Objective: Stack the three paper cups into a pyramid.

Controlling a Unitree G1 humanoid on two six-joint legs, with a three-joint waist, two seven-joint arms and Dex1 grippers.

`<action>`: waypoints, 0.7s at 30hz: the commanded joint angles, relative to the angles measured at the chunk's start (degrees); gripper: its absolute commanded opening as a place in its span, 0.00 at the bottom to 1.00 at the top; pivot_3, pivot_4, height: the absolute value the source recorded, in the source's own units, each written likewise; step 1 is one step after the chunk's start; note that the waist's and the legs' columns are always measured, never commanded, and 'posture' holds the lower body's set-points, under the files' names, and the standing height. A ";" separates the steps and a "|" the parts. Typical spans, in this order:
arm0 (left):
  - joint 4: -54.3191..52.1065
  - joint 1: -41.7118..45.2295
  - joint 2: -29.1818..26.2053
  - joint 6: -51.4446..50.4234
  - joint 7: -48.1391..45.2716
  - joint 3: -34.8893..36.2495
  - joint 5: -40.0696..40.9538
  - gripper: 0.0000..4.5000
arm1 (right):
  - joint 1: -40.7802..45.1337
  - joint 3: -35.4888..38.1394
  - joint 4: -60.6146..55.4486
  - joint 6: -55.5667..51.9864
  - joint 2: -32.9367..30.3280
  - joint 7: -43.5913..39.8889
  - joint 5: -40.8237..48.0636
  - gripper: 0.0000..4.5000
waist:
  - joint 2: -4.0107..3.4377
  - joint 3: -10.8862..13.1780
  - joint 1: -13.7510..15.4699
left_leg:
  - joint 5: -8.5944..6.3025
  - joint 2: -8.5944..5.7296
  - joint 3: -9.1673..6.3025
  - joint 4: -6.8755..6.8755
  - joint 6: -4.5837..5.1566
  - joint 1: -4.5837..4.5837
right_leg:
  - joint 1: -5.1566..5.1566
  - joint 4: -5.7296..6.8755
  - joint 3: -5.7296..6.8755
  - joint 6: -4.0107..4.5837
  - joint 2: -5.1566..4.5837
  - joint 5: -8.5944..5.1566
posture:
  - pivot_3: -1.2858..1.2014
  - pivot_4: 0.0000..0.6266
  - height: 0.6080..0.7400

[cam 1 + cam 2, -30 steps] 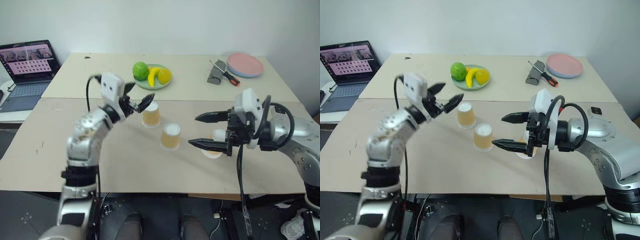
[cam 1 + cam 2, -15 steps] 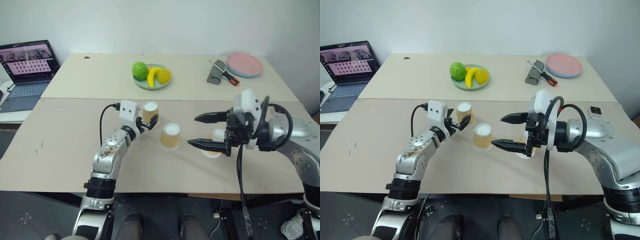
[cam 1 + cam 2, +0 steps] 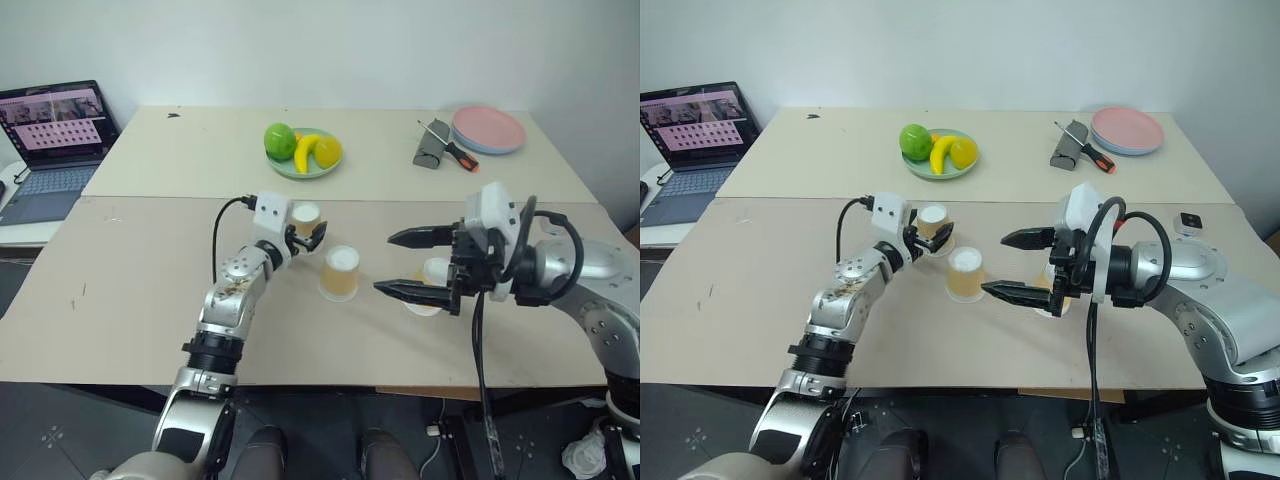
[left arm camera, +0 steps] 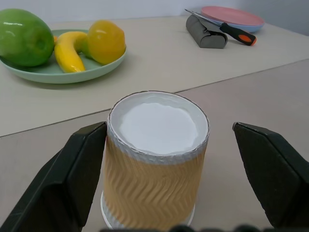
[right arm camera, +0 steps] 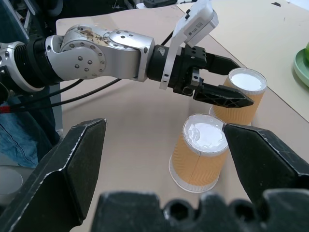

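Straddling the far cup (image 3: 305, 222), at eleven o'clock from its neighbour (image 3: 341, 273), the wide-spread left tool (image 3: 306, 233) should close centred, gently.

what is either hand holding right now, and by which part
Nothing is held. The left hand stands open around the far upside-down orange-tan paper cup, not clamped; the right hand hangs open above the table.

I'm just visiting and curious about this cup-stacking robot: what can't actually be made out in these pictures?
- Third paper cup: mostly hidden behind the right gripper in both eye views, so its pose is unclear.
- Far cup: left wrist view's bottom edge cuts off its rim.
- Left gripper: whether its left finger touches that cup cannot be told.
- Laptop screen: content too small.
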State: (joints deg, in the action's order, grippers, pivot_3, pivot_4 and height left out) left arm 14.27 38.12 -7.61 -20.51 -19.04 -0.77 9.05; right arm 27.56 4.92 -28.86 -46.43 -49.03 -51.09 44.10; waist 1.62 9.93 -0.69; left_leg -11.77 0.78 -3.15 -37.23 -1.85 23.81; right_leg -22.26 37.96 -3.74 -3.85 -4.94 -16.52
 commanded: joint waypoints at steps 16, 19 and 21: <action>15.55 8.80 -2.19 11.01 -2.59 0.59 -2.56 0.98 | 0.30 1.53 -1.02 1.31 0.50 0.09 0.39 1.00 | 0.00 0.00 -0.03 | 0.00 -0.01 0.00 0.01 0.00 0.00 | -0.01 0.00 0.00 0.00 0.00 0.00 | 0.52 0.24 1.00; 16.27 9.04 -1.99 11.74 -2.87 0.60 -2.43 0.98 | 0.07 1.54 -1.04 1.29 0.37 0.26 0.10 1.00 | 0.00 0.00 -0.03 | 0.00 -0.01 0.00 0.02 0.00 0.00 | -0.01 0.00 0.00 0.00 0.00 0.00 | 0.52 0.24 1.00; 16.61 9.12 -1.87 12.26 -2.87 0.62 -2.42 0.87 | -0.12 1.60 -0.98 1.33 0.29 0.22 0.00 1.00 | 0.00 0.00 -0.02 | 0.00 -0.01 0.00 0.01 0.00 0.01 | -0.01 0.00 0.00 0.00 0.00 0.00 | 0.52 0.24 1.00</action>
State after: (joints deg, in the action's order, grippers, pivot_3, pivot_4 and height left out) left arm 31.52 45.16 -9.55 -10.11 -21.59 -0.68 6.69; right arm 27.50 4.92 -28.81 -46.42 -48.55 -51.00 44.01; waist 1.62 9.93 -0.71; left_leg -11.77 0.77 -3.15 -37.21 -1.85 23.82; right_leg -22.27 37.96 -3.74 -3.85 -4.94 -16.52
